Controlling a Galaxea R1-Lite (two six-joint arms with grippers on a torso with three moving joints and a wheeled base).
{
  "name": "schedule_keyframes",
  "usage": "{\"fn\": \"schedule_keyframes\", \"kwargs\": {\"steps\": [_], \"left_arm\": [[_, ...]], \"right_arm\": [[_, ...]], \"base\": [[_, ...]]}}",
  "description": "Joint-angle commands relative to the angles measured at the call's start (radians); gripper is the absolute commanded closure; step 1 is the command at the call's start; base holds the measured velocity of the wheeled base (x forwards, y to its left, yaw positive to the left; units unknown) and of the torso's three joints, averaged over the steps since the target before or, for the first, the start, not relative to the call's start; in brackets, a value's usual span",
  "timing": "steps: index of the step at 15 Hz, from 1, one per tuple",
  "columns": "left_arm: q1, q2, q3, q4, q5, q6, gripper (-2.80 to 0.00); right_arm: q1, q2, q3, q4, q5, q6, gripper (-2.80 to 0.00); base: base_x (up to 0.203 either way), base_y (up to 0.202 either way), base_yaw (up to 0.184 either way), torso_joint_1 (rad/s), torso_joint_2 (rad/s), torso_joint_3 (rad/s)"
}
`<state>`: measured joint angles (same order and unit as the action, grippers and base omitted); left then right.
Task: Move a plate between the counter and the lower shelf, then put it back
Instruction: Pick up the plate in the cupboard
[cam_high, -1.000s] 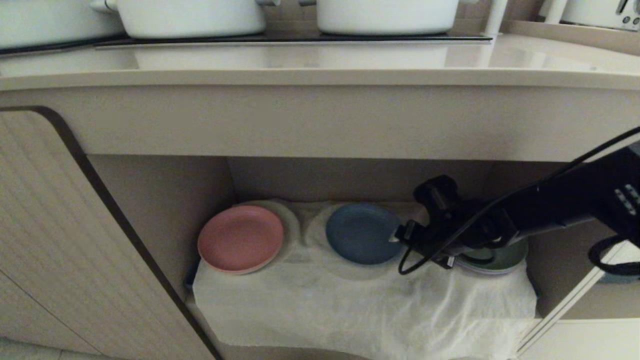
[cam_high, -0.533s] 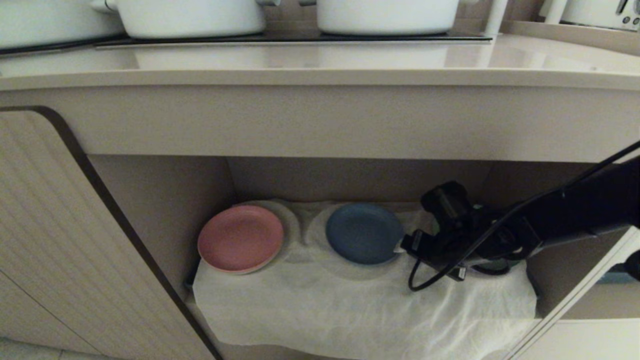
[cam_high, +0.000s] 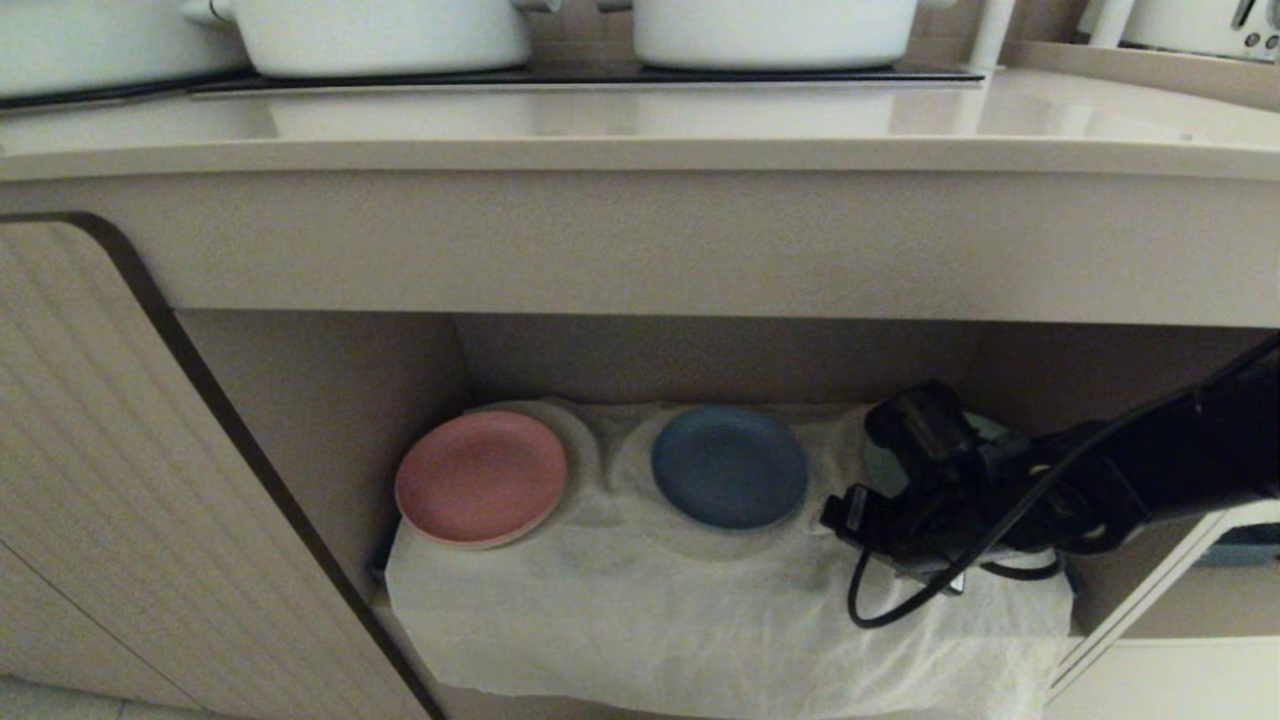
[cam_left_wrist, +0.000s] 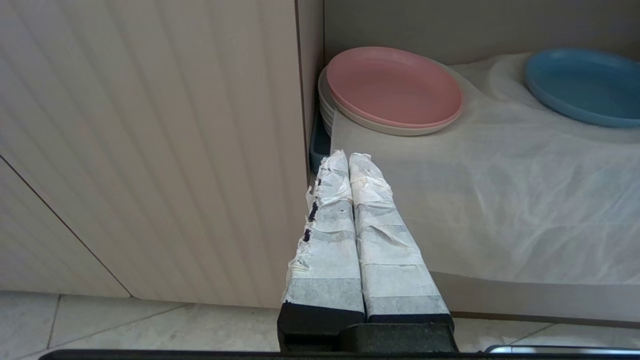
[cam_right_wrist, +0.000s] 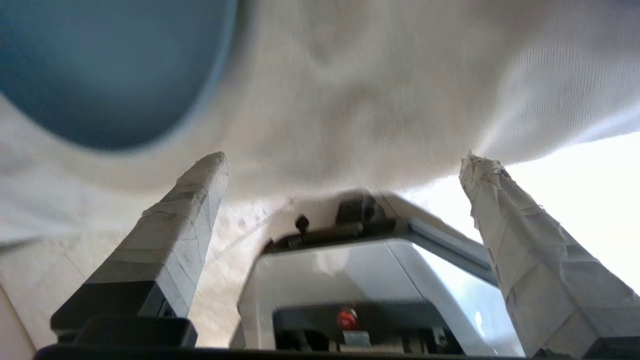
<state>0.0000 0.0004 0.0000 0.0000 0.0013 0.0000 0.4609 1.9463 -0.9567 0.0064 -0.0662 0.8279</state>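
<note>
The blue plate lies flat on the white cloth of the lower shelf, in the middle of the recess. My right gripper hovers just right of it, apart from its rim, open with nothing between its fingers. The right wrist view shows the taped fingers spread wide over the cloth, the plate off to one side of my right gripper. My left gripper stays shut and empty near the shelf's front left corner. From that side the plate sits farther along the cloth. The counter runs above.
A pink plate rests on a stack at the shelf's left. A pale green plate is mostly hidden behind my right arm. Three white pots stand on the hob. A ribbed cabinet door flanks the recess on the left.
My right gripper has drawn back to the right, away from the blue plate's right rim. The plate stays where it was on the cloth.
</note>
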Motion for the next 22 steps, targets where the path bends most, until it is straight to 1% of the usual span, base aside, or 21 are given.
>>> {"fn": "schedule_keyframes", "kwargs": {"steps": [1, 8, 9, 15, 17, 19, 22], "left_arm": [[0.000, 0.000, 0.000, 0.000, 0.000, 0.000, 0.00], [0.000, 0.000, 0.000, 0.000, 0.000, 0.000, 0.00], [0.000, 0.000, 0.000, 0.000, 0.000, 0.000, 0.00], [0.000, 0.000, 0.000, 0.000, 0.000, 0.000, 0.00], [0.000, 0.000, 0.000, 0.000, 0.000, 0.000, 0.00], [0.000, 0.000, 0.000, 0.000, 0.000, 0.000, 0.00], [0.000, 0.000, 0.000, 0.000, 0.000, 0.000, 0.00]], "right_arm": [[0.017, -0.036, 0.036, 0.000, -0.001, 0.004, -2.80], [0.039, -0.111, 0.106, 0.013, -0.008, 0.000, -2.80], [0.042, -0.128, 0.130, 0.012, -0.009, -0.001, 0.00], [0.044, -0.231, 0.236, 0.014, -0.021, -0.002, 0.00], [0.043, -0.270, 0.280, 0.014, -0.034, -0.018, 0.00], [0.042, -0.306, 0.335, 0.011, -0.065, -0.059, 0.00], [0.027, -0.355, 0.371, 0.012, -0.101, -0.068, 0.00]], "base": [[0.000, 0.000, 0.000, 0.000, 0.00, 0.000], [0.000, 0.000, 0.000, 0.000, 0.00, 0.000], [0.000, 0.000, 0.000, 0.000, 0.00, 0.000], [0.000, 0.000, 0.000, 0.000, 0.00, 0.000], [0.000, 0.000, 0.000, 0.000, 0.00, 0.000], [0.000, 0.000, 0.000, 0.000, 0.00, 0.000], [0.000, 0.000, 0.000, 0.000, 0.00, 0.000]]}}
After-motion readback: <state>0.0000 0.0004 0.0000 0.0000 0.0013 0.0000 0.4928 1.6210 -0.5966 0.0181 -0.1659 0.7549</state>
